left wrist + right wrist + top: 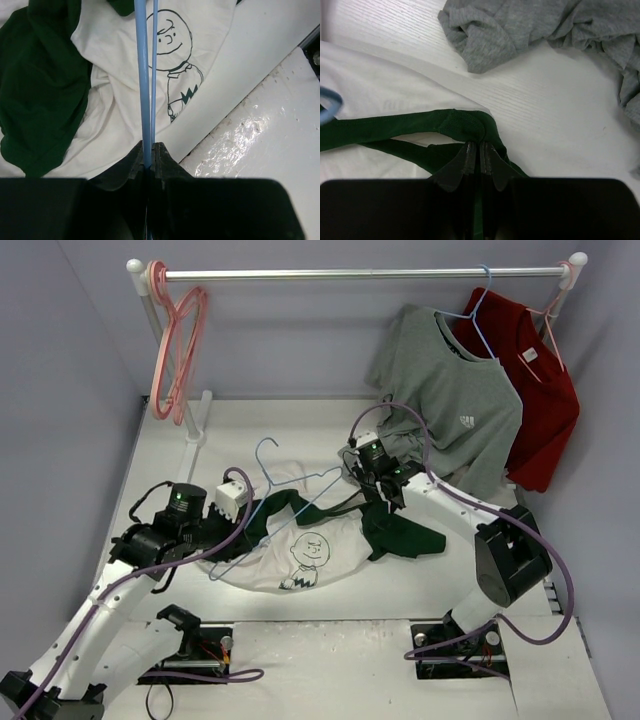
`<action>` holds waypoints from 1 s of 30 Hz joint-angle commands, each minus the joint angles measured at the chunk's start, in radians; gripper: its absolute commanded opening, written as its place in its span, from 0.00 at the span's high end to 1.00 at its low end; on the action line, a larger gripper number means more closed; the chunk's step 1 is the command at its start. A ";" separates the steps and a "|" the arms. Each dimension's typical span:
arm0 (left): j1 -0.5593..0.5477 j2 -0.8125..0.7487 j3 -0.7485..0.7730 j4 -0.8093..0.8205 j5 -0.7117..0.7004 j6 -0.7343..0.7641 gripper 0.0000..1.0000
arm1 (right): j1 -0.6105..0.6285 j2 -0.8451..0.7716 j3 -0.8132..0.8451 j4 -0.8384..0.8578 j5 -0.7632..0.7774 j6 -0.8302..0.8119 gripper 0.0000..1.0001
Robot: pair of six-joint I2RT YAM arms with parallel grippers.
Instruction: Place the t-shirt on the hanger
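Left wrist view: the left gripper (148, 148) clamps the thin light-blue wire hanger (144, 75) over the off-white, green-sleeved cartoon t-shirt (125, 100) heaped on the white table (280, 30), the right gripper (479, 148) pinches its green edge, and that slim wire could twist in the grip, snagging fabric.
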State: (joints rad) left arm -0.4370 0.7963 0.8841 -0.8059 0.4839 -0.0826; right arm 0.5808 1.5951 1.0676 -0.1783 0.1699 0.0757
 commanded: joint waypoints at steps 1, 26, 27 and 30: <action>-0.015 -0.003 0.019 0.120 0.068 -0.006 1.00 | -0.015 -0.044 0.071 -0.001 -0.078 -0.067 1.00; -0.091 0.119 -0.027 0.189 0.016 0.080 1.00 | -0.032 -0.038 0.163 -0.058 -0.177 -0.152 1.00; -0.094 0.126 -0.024 0.192 0.016 0.081 1.00 | -0.032 -0.043 0.167 -0.062 -0.193 -0.157 1.00; -0.103 0.141 -0.017 0.197 0.002 0.081 1.00 | -0.032 -0.052 0.170 -0.066 -0.205 -0.169 1.00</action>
State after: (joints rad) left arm -0.5278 0.9295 0.8352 -0.6815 0.4927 -0.0277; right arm 0.5549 1.5948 1.1828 -0.2497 -0.0048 -0.0681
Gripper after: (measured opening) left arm 0.059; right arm 0.061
